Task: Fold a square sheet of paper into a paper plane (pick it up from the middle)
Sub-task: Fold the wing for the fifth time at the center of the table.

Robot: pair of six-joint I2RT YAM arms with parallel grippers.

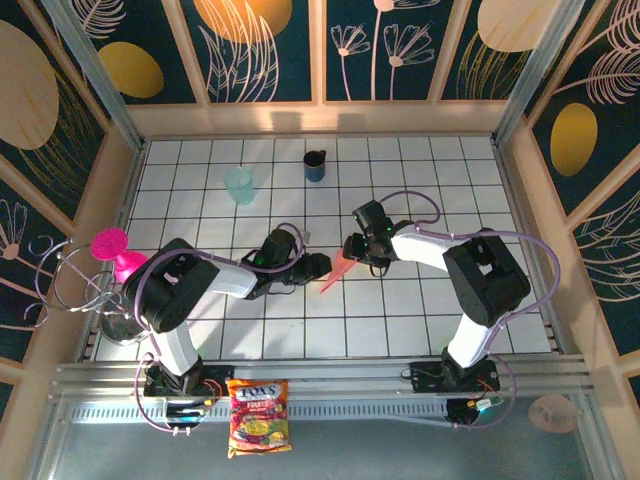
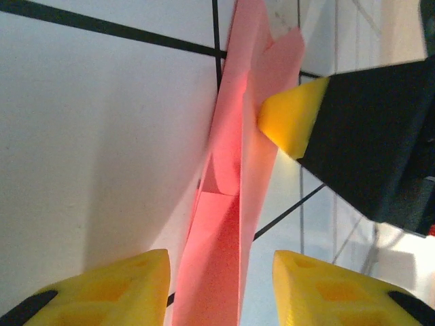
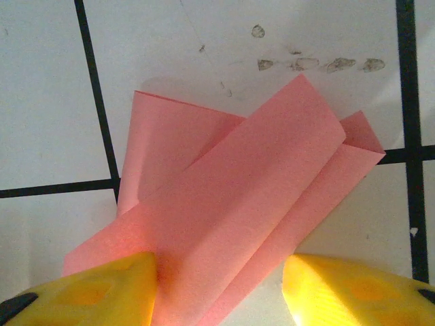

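The paper plane [image 1: 338, 270] is a narrow salmon-pink dart with its folds loose, lying on the white tiles mid-table between both grippers. My left gripper [image 1: 316, 266] is at its near left end. In the left wrist view the folded strip [image 2: 231, 204] runs up between the yellow fingers [image 2: 129, 285] of the left gripper [image 2: 221, 261]; the jaws stand apart, with a gap on the right side. My right gripper [image 1: 352, 248] is at the far end. Its jaws are spread around the layered paper [image 3: 238, 197]; the left finger [image 3: 109, 285] touches it, the right one is apart. One right fingertip [image 2: 292, 122] rests against the paper.
A teal cup [image 1: 239, 184] and a dark blue mug [image 1: 315, 165] stand at the back. A magenta goblet [image 1: 115, 250] sits on a wire rack [image 1: 75, 290] at the left edge. A snack bag [image 1: 259, 415] lies on the front rail. Wooden walls enclose the table.
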